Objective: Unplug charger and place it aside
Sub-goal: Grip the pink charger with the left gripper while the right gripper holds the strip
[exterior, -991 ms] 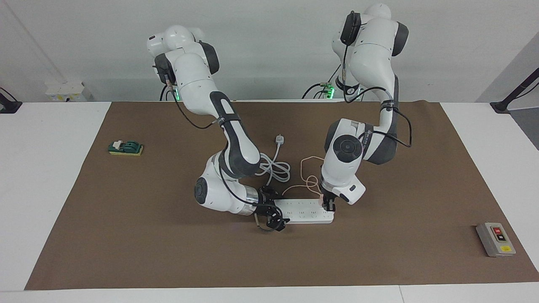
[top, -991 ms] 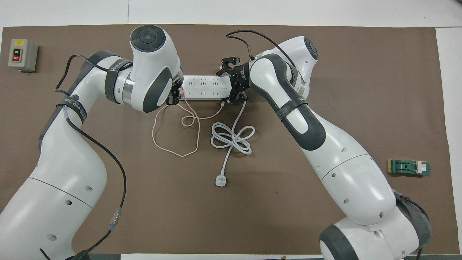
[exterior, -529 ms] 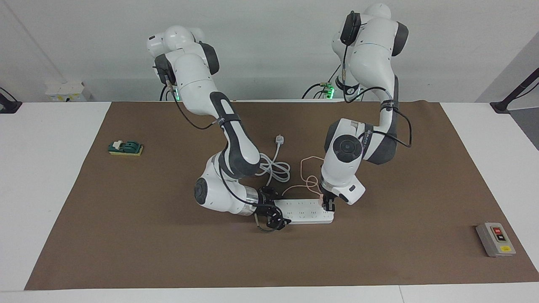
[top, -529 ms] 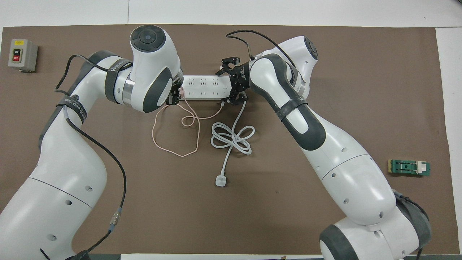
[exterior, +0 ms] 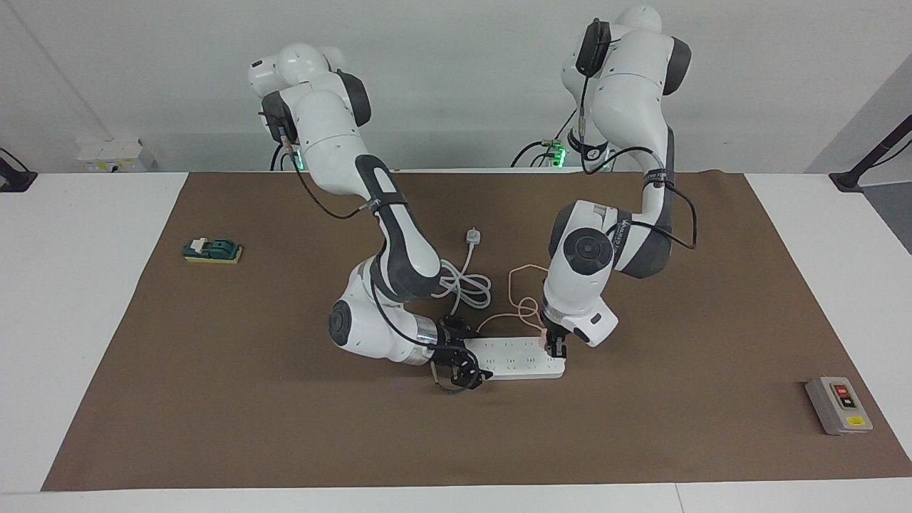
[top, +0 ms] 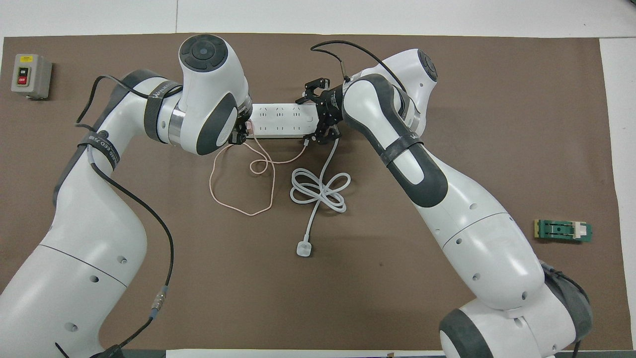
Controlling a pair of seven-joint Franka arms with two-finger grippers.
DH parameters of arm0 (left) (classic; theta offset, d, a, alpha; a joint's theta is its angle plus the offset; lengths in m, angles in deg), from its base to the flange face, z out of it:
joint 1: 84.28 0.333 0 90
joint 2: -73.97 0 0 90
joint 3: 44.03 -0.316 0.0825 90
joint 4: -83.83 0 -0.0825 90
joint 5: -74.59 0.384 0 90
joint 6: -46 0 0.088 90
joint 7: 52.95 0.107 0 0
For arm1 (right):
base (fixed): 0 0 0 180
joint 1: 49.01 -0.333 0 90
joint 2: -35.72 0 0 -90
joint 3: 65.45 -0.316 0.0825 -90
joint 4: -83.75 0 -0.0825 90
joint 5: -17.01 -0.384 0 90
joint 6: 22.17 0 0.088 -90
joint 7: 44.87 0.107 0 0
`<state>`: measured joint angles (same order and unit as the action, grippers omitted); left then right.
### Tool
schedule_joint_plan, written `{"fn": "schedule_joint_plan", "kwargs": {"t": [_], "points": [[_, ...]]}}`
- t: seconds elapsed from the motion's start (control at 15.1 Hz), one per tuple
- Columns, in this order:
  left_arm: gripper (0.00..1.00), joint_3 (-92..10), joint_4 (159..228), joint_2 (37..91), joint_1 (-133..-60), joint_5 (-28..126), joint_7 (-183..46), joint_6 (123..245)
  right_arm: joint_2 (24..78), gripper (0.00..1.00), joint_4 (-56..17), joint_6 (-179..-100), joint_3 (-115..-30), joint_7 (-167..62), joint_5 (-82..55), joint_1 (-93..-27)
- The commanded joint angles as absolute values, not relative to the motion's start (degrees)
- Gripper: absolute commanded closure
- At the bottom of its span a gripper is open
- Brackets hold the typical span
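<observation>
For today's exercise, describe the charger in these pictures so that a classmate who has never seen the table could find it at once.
Start at the long white power strip in the middle of the brown mat. At its end toward the left arm, the left pincer is shut on the charger. It is a small pale pink cube trailing a thin pink cable, unlike the thick white cord coiled nearer the robots.

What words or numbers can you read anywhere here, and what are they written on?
"ON": top button of the grey switch box, just readable in the overhead view.
"OFF": its red button, only just readable.
Strap on the left arm: white letters, too blurred to read.
Strap lower on that arm: white letters, too blurred to read.
Power strip: no readable marks.
Green block: no text.
</observation>
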<state>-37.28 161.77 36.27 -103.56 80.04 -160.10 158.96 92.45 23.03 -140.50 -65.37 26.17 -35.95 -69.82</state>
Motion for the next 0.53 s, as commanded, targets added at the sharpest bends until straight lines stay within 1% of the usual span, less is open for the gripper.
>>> {"fn": "schedule_joint_plan", "kwargs": {"t": [0.0, 0.46], "points": [[1.00, -38.1, 162.4, 36.7, -104.1, 81.3, -158.9, 159.1, 96.4, 0.54, 26.2, -148.1, -65.0, 24.9, -34.7, -69.4], [1.00, -38.1, 162.4, 37.1, -103.8, 81.2, -158.0, 158.7, 96.4, 0.54, 25.7, -149.3, -65.1, 24.9, -34.8, -69.8]]}}
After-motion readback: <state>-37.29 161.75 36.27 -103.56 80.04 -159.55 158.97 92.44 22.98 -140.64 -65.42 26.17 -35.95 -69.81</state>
